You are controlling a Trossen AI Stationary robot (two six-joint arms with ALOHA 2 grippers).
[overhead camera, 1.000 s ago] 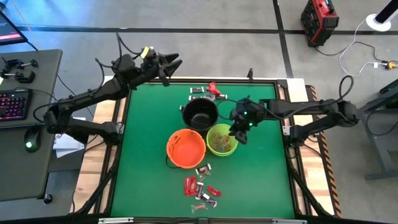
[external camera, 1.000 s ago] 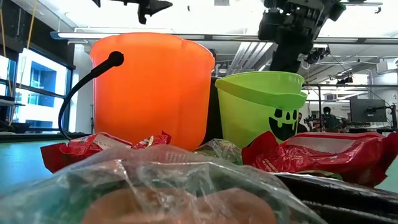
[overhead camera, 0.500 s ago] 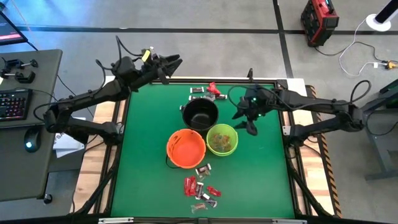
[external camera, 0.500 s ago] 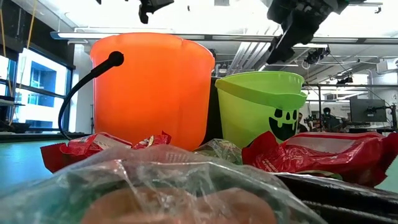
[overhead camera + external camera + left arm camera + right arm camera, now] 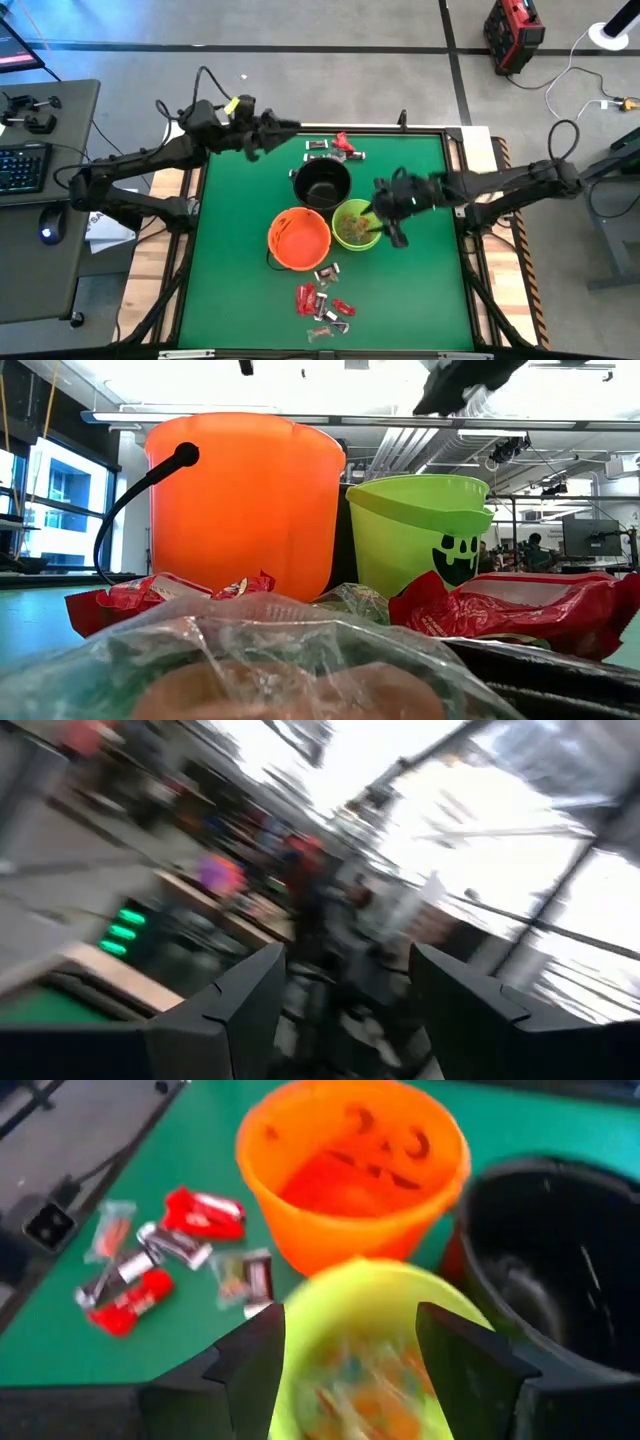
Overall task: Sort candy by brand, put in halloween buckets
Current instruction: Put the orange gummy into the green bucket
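Right pincer (image 5: 385,222), fingers apart and empty, hovers above the lime green bucket (image 5: 356,224).

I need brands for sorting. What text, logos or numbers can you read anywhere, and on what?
No readable text anywhere.
Lime green bucket: a black ghost face, a picture only, no words.
Orange bucket: dark face markings on the inner wall, no letters.
Red candy wrappers: print too blurred to read.
Loose candy near the table's front edge: too small to read.

Glossy plastic buckets (image 5: 299,238) on a matt green table (image 5: 230,250), crinkly shiny candy (image 5: 322,303).
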